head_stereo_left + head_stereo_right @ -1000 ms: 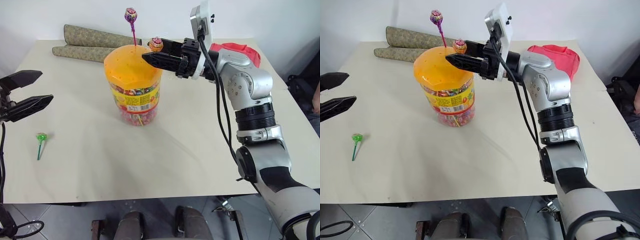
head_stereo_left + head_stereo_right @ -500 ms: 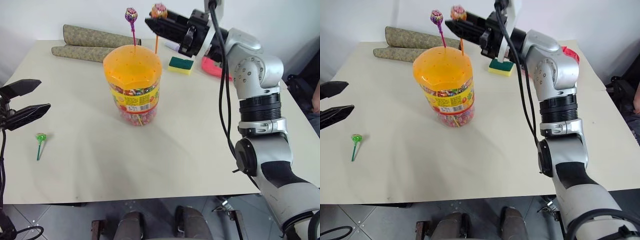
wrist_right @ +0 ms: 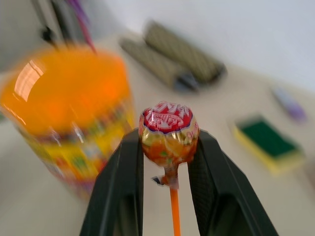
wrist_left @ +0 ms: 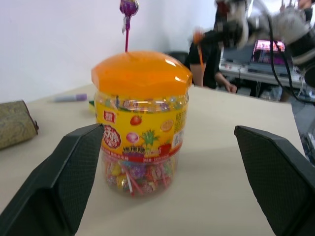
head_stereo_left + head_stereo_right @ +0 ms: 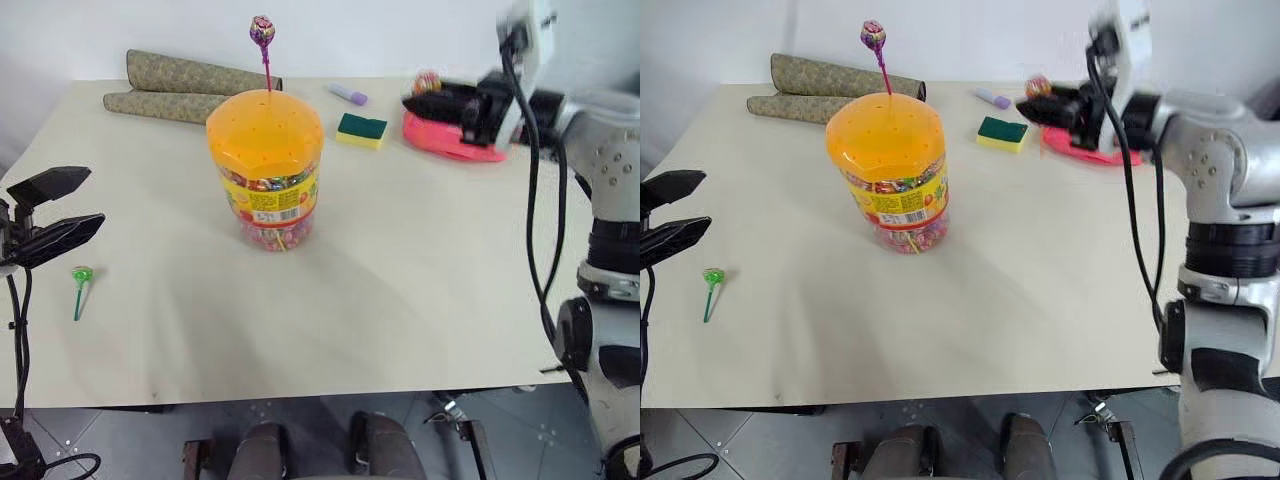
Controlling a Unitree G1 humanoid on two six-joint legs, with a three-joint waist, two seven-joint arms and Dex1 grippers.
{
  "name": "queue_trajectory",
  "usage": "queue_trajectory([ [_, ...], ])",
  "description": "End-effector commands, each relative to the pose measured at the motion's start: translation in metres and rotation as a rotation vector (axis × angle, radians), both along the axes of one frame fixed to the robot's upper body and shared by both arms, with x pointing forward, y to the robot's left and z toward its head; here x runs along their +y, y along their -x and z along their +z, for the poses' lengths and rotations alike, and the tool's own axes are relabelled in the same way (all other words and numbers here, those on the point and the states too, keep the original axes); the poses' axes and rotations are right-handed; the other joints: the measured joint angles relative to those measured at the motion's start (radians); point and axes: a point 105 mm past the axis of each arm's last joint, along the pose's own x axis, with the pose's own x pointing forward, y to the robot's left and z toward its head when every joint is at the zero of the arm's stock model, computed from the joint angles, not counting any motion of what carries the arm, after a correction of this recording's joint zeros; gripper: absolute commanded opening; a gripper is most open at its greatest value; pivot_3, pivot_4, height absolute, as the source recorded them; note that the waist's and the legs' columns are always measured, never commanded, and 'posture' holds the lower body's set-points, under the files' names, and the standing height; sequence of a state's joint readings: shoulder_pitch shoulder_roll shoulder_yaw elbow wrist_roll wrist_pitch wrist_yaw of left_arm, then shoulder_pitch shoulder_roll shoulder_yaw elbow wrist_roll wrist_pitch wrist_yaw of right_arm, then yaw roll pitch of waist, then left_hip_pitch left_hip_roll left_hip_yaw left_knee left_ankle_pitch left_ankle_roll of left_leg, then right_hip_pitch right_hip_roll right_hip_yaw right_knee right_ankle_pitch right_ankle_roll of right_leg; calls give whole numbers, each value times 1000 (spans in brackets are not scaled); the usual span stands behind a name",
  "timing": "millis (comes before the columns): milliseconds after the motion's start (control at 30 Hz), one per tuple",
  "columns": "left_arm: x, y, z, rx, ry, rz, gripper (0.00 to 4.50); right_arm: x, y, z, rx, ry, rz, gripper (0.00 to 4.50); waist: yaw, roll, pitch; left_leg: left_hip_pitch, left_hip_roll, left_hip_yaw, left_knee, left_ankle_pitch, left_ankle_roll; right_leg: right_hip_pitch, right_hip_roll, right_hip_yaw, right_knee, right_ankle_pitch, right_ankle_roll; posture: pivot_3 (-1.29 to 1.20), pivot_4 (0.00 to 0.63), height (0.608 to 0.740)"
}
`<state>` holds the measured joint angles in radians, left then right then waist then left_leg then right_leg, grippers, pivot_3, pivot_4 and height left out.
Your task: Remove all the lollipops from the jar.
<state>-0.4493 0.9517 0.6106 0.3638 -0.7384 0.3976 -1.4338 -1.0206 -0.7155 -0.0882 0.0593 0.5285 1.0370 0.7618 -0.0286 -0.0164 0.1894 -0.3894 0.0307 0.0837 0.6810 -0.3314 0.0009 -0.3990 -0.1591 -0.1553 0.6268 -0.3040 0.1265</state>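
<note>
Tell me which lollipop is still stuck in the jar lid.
The purple lollipop, standing upright in the jar lid. The green lollipop lies on the table; the orange lollipop is clamped in the right tool.

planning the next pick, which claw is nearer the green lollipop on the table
Left. The left claw hovers open near the green lollipop; the right claw is far across the table, gripping the orange lollipop.

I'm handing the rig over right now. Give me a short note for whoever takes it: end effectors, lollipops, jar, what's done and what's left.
Right end effector: shut on the orange lollipop, held in the air over the table's right side, near the pink object.
Left end effector: open, holding nothing, at the table's left edge.
Jar: upright mid-table, lid on.
Green lollipop: lying on the table, left of the jar.
Purple lollipop: stuck upright in the jar's lid.
Done: green out; orange out, not yet set down.
Left: put the orange down, then pull the purple.
</note>
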Motion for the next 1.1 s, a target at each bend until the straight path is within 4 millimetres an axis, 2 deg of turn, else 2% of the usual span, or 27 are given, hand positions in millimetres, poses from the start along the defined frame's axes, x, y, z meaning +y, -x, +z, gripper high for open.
queue_trajectory([
  [33, 2, 5, 12, -55, 13, 7, 4500, -19, 3, -32, 83, 57, -112, 857, 0, 0, 0, 0, 0, 0, 0, 0, 0, 0, 0, 0, 0, 0, 0, 0, 150, 740],
  [167, 6, 3, 13, -51, 18, 49, 4500, -43, 0, -89, 220, 127, -252, 857, -1, 0, 0, 0, 0, 2, 0, 0, 0, -1, 0, 1, 0, 0, 0, 0, 150, 740],
  [300, 9, 0, 13, -38, 17, 99, 4500, -55, -1, -126, 302, 178, -315, 857, 0, 0, 0, 0, 0, 4, 0, 0, 0, -2, 0, 2, 0, 0, 0, 0, 150, 740],
  [400, 9, 1, 13, -36, 15, 105, 4500, -57, -4, -139, 327, 176, -332, 857, 0, 0, 0, 0, 0, 4, 0, 0, 0, -2, 0, 3, 0, 0, 0, 0, 150, 740],
  [533, 10, 2, 12, -30, 10, 110, 4500, -58, -9, -146, 343, 166, -350, 857, 0, 0, 0, 0, 0, 4, 0, 0, 0, -2, 0, 3, 0, 0, 0, 0, 150, 740],
  [567, 10, 3, 11, -26, 8, 112, 4500, -58, -10, -148, 348, 167, -353, 1207, 0, 0, 0, 0, 0, 4, 0, 0, 0, -2, 0, 3, 0, 0, 0, 0, 150, 740],
  [767, 9, 3, 9, -18, 10, 117, 4500, -56, -10, -149, 352, 169, -344, 3233, 1, 0, 0, 0, 0, 4, 0, 0, 0, -2, 0, 3, 0, 0, 0, 0, 150, 740],
  [900, 9, 4, 8, -16, 11, 117, 4500, -56, -4, -137, 317, 176, -324, 4475, 1, 0, 0, 0, 0, 4, 0, 0, 0, -2, 0, 4, 0, 0, 0, 0, 150, 740],
  [967, 9, 4, 8, -17, 12, 117, 4500, -55, -1, -128, 295, 172, -305, 4475, 1, 0, 0, 0, 0, 5, 0, 0, 0, -3, 0, 4, 0, 0, 0, 0, 150, 740],
  [1100, 9, 5, 8, -18, 15, 119, 4500, -43, 16, -93, 207, 174, -183, 4475, 2, 0, 0, 0, 0, 5, 0, 0, 0, -3, 0, 4, 0, 0, 0, 0, 150, 740],
])
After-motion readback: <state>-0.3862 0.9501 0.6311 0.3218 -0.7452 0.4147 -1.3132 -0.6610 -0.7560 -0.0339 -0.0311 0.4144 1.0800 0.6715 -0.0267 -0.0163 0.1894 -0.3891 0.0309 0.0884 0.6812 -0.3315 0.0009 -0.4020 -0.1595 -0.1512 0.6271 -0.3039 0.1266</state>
